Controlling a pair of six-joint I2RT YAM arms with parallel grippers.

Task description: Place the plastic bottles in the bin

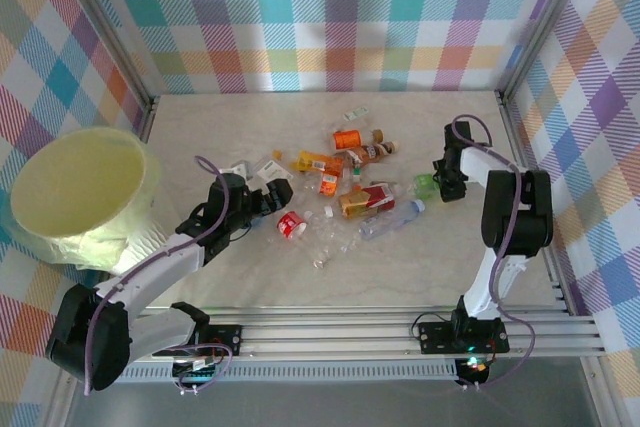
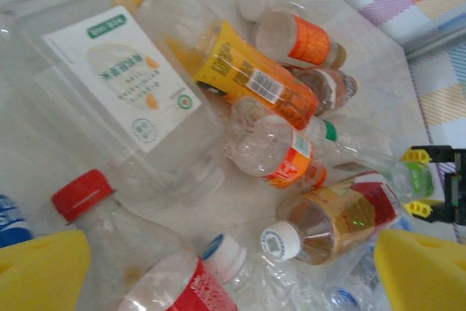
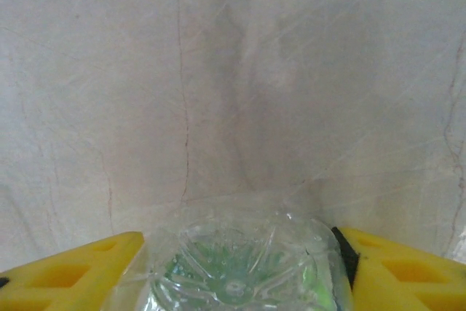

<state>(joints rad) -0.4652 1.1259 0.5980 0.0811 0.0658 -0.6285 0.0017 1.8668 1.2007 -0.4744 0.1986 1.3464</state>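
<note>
Several plastic bottles (image 1: 345, 172) lie in a loose pile at mid-table. The pale yellow bin (image 1: 85, 192) stands at the far left. My left gripper (image 1: 275, 197) hovers open at the pile's left edge. In the left wrist view its yellow fingers (image 2: 44, 271) flank a red-capped bottle (image 2: 84, 194), a white-capped amber bottle (image 2: 328, 227) and an orange-labelled one (image 2: 247, 74), touching none. My right gripper (image 1: 437, 185) is at the pile's right end. Its yellow fingers (image 3: 73, 278) press both sides of a clear, green-tinted bottle (image 3: 240, 267) lying on the table.
Checkered walls and aluminium posts enclose the table on three sides. A metal rail (image 1: 400, 327) runs along the near edge by the arm bases. Bare marble-patterned surface (image 1: 250, 277) lies in front of the pile and between pile and bin.
</note>
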